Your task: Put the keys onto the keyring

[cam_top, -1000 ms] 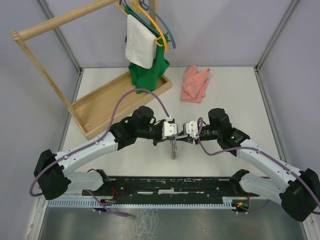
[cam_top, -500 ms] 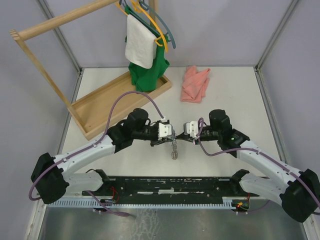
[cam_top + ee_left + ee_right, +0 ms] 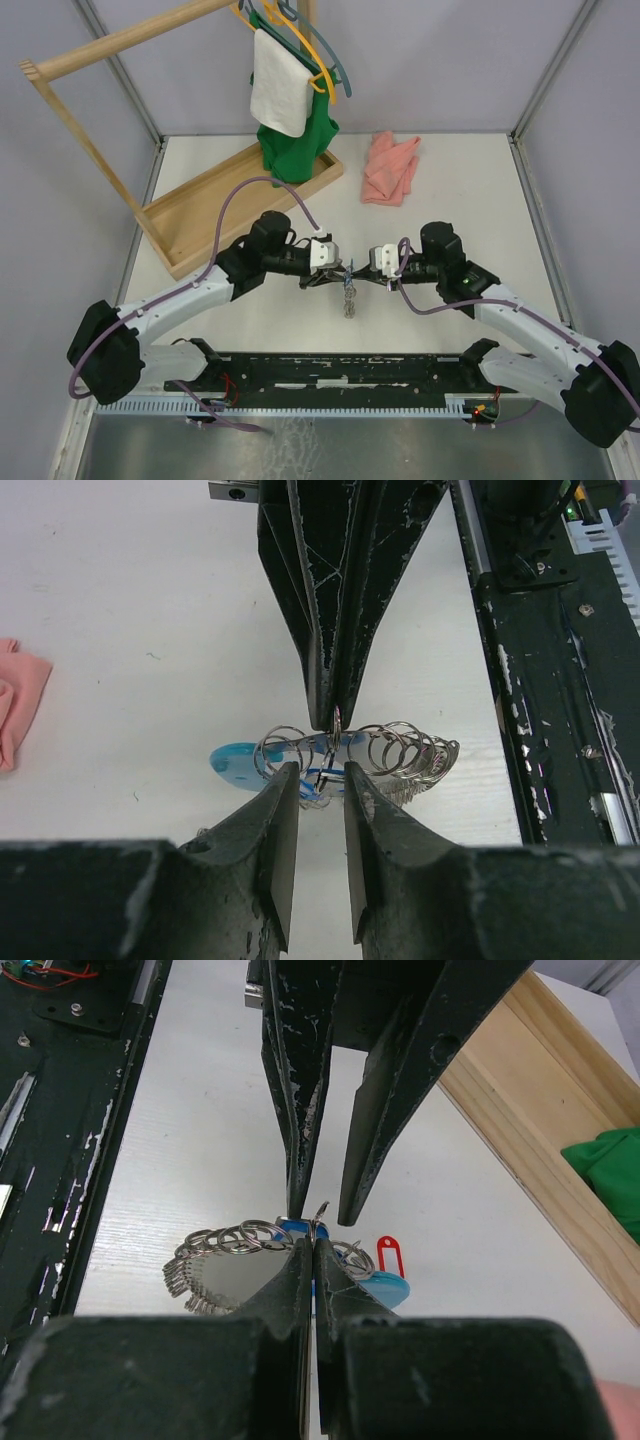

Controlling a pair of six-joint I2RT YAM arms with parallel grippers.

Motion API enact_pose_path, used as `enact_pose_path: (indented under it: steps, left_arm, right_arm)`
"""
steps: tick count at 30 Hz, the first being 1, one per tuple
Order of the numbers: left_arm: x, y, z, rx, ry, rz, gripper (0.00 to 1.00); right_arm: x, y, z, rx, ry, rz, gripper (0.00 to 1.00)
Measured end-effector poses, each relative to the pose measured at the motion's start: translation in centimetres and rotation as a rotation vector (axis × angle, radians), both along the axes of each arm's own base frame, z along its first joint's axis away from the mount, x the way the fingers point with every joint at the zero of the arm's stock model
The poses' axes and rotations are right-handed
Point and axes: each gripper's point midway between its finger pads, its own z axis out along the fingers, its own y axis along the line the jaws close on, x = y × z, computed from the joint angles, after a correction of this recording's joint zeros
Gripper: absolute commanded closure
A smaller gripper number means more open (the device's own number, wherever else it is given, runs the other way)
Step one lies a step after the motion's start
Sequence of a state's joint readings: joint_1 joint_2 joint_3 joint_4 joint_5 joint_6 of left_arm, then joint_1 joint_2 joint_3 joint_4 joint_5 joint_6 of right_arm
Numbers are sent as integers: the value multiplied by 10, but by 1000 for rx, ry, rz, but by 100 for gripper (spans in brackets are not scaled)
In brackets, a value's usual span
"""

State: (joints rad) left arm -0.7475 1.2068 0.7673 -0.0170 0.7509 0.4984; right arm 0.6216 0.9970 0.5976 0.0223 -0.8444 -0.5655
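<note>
The keyring [image 3: 348,298] is a bunch of silvery coils hanging between the two grippers above the table. In the left wrist view its coils [image 3: 395,750] and blue section [image 3: 235,762] show. My right gripper [image 3: 312,1243] is shut on a small ring at the top of the keyring [image 3: 225,1243]; it also shows in the top view [image 3: 356,273]. My left gripper [image 3: 322,772] is open, its fingers either side of that ring without pinching it; in the top view it [image 3: 339,273] faces the right one. A red tag [image 3: 388,1255] hangs beside the blue section [image 3: 385,1285]. The keys' metal parts are hard to make out.
A pink cloth [image 3: 390,168] lies at the back of the table. A wooden rack with a tray base [image 3: 240,205] stands back left, holding a green garment [image 3: 295,150] and a white towel [image 3: 278,90]. A black rail [image 3: 340,368] runs along the near edge.
My left gripper has drawn back a little to the left and down. The right gripper and the hanging keyring have stayed in place.
</note>
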Motion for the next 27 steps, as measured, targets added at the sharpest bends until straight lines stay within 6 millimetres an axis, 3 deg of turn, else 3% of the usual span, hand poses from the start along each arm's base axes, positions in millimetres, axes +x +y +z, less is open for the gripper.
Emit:
enact_pose_path:
  steps: [5,27]
  left_arm:
    - [-2,-2,-5,4,18,-17,97]
    - [-4,-8,-18,-79,134,-14,97]
  right_arm:
    - [-1,-1,0,1,-2,0,99]
    - [-1,4,-2,220,27,-71,99]
